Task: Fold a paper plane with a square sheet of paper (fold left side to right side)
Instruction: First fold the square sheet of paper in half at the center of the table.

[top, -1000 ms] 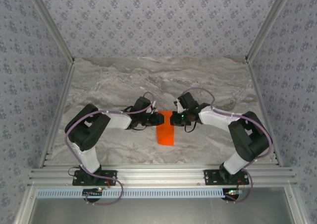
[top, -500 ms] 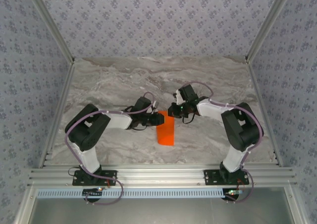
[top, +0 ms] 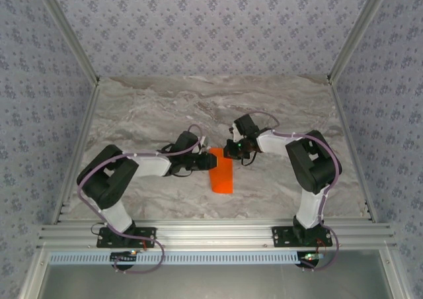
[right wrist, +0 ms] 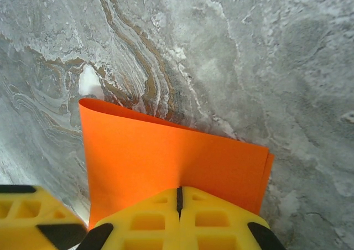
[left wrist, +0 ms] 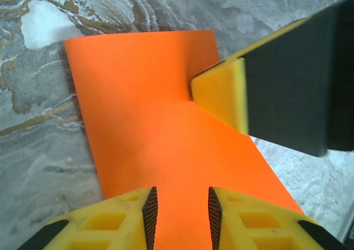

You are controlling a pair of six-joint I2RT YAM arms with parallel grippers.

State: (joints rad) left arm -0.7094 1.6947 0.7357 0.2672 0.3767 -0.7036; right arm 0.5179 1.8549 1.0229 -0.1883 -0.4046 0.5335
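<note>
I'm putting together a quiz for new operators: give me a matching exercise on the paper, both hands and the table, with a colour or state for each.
1 sheet of paper
2 left hand
3 right hand
4 table

A jaws shut
B grey marbled
C bright orange, folded
D jaws apart

Pairs: 1-C, 2-D, 3-A, 4-B

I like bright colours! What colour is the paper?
Bright orange; the sheet of paper shows best in the left wrist view.

Left claw [left wrist: 180,207] slightly parted, right claw [right wrist: 178,197] closed.
</note>
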